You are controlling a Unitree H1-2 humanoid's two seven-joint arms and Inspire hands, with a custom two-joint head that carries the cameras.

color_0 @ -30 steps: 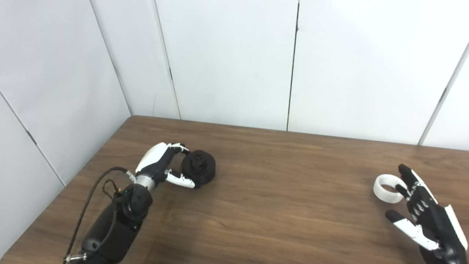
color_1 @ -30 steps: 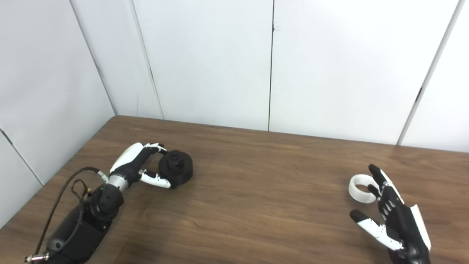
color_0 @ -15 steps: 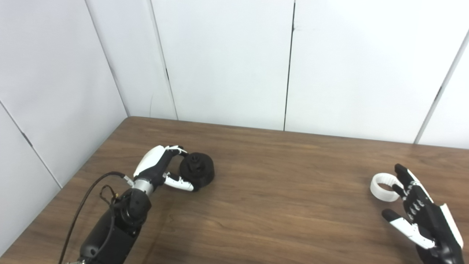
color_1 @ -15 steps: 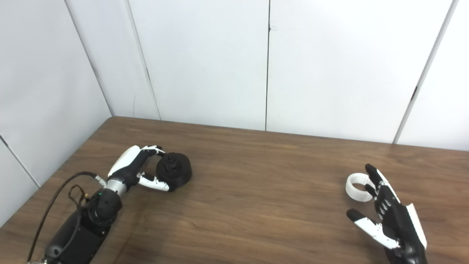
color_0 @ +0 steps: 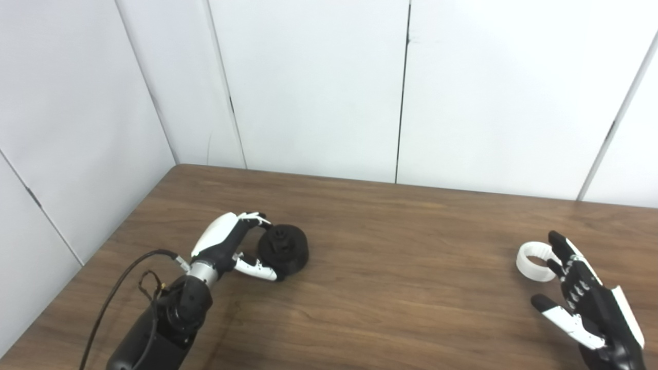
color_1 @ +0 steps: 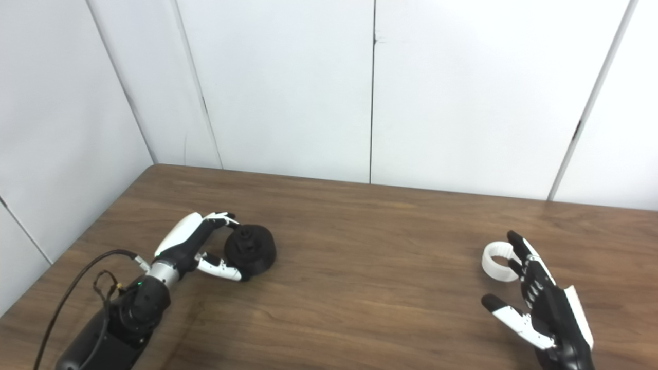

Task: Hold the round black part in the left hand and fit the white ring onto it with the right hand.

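Nearby, open right hand (color_0: pixel 586 303) partly hides white ring (color_0: pixel 532 255).

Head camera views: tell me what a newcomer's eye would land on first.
The round black part at the table's left stands out, with the left hand curled around its near side, though a firm grip cannot be confirmed. Far to the right, the white ring lies on the brown wooden table, and the right hand spreads open just beside it, its fingertips near the rim.
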